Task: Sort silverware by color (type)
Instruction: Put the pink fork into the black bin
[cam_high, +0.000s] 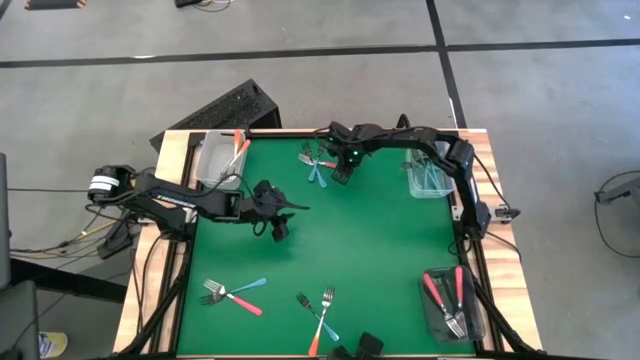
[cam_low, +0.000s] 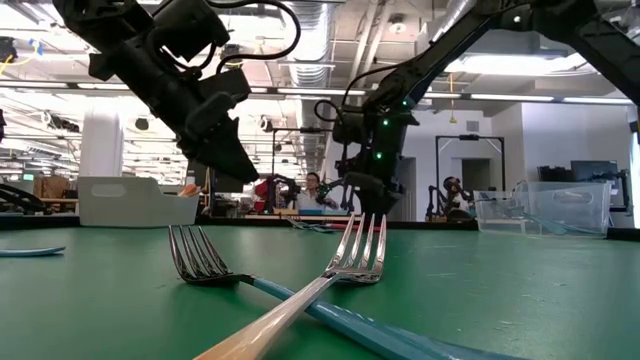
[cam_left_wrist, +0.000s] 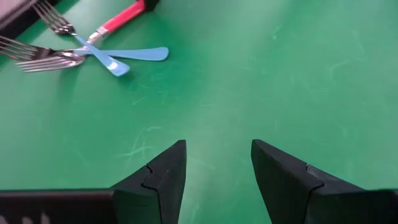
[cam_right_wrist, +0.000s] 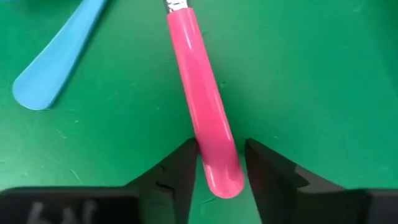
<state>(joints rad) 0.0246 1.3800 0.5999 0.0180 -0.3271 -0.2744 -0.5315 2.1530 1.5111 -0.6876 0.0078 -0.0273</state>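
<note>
The right gripper (cam_right_wrist: 219, 163) straddles the pink fork's handle (cam_right_wrist: 204, 106) at the far table (cam_high: 380, 230), fingers spread for grasping; the left gripper (cam_left_wrist: 217, 168) hovers mid-table, open and empty.

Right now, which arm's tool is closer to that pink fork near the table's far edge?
The right. Its tool straddles the pink fork handle's end; the left tool hangs open over bare mat mid-table.

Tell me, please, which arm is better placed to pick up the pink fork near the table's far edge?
The right. The right gripper already has the pink fork handle between its open fingers. The left gripper hovers open above bare mat, farther away.
</note>
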